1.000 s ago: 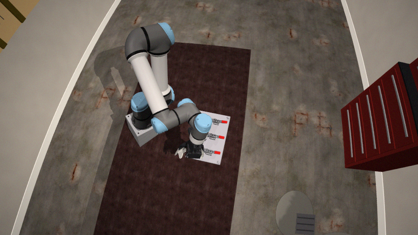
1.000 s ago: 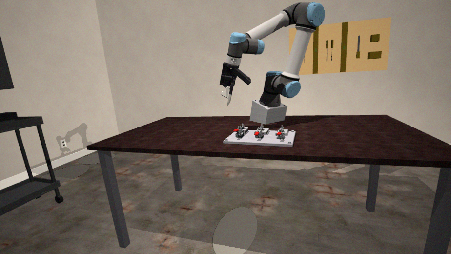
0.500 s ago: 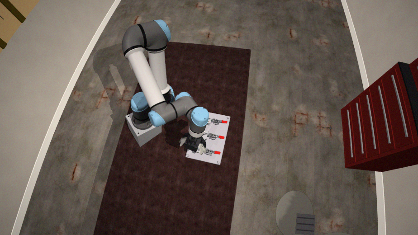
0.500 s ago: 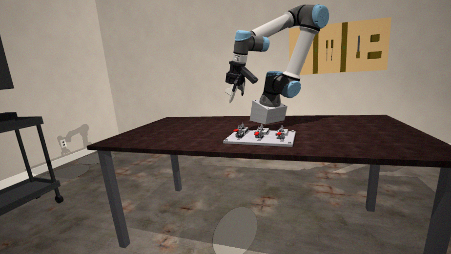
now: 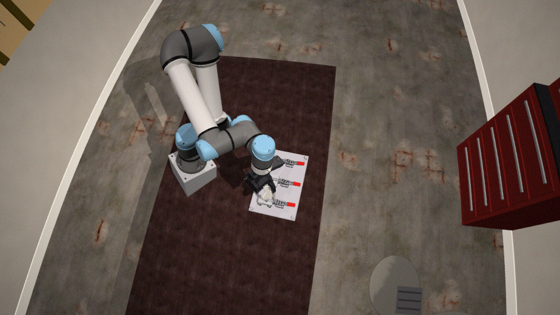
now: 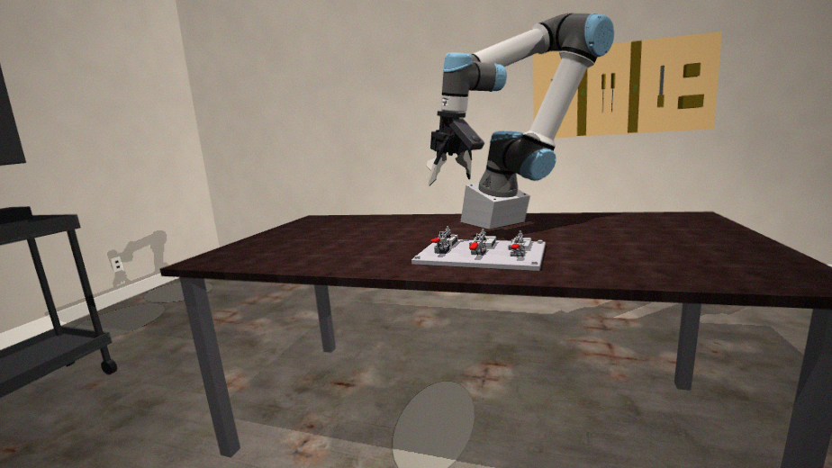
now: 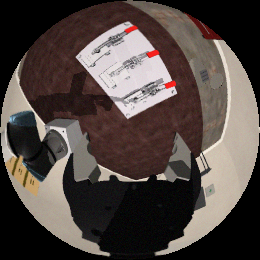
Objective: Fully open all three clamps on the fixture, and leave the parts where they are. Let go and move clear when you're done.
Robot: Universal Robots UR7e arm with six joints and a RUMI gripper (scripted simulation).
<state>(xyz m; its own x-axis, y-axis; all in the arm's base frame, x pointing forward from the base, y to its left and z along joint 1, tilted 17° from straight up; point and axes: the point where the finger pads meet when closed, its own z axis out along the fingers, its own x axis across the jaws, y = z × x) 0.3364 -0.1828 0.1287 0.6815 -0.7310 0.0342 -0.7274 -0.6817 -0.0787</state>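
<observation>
A white fixture plate (image 5: 279,185) lies on the dark table and carries three toggle clamps with red handle tips. It also shows in the exterior view (image 6: 479,255) and in the wrist view (image 7: 126,67). The clamps' red tips (image 5: 300,163), (image 5: 296,183), (image 5: 291,203) point away from the arm's base, and the handles lie flat. The small parts under the clamps are too small to make out. My gripper (image 6: 449,168) (image 5: 265,194) is open and empty. It hangs well above the table, over the near-left end of the plate.
The arm's grey base block (image 5: 192,172) stands on the table just beside the plate. A red drawer cabinet (image 5: 513,156) stands off the table at the right. A black cart (image 6: 40,291) stands at the left wall.
</observation>
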